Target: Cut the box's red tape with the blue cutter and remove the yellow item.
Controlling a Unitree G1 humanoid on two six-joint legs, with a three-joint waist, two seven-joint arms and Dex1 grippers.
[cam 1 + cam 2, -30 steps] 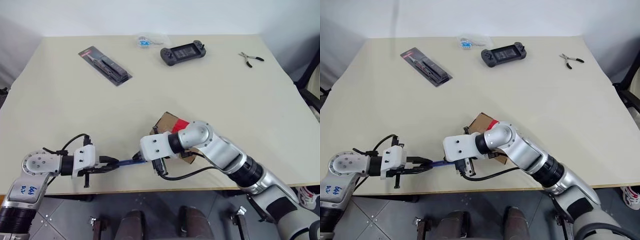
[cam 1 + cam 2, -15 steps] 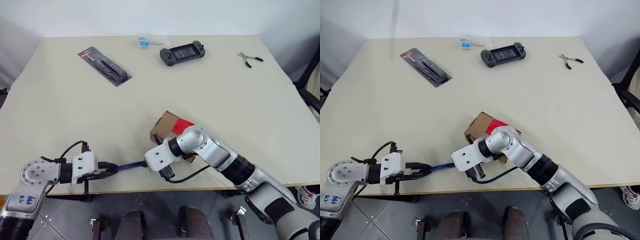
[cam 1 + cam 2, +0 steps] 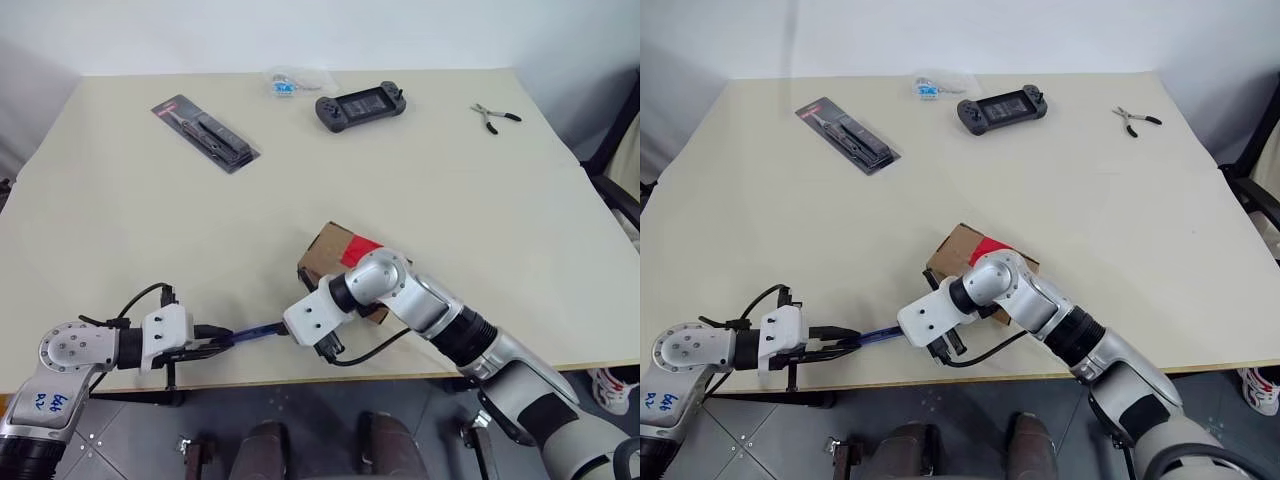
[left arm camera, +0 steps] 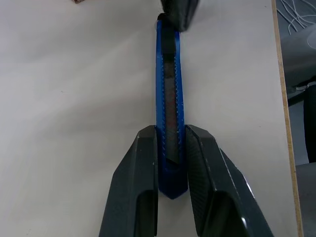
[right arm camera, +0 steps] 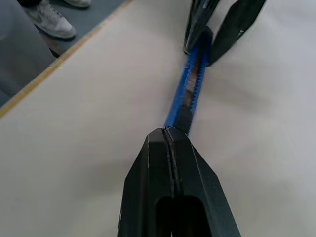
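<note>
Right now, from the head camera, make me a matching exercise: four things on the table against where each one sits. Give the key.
Things:
1. blue cutter
2. box
3. pliers
4. game controller

Places:
A. far right corner of the table
B. near edge, clamped between the left gripper's fingers
C. far edge, about the middle
D. just behind the right gripper, red tape on top

Pairs: 1-B, 2-D, 3-A, 4-C

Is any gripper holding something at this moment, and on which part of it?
The left gripper holds the blue cutter by its blade end. The shut right gripper meets the cutter's other end; whether it grips it cannot be told.
</note>
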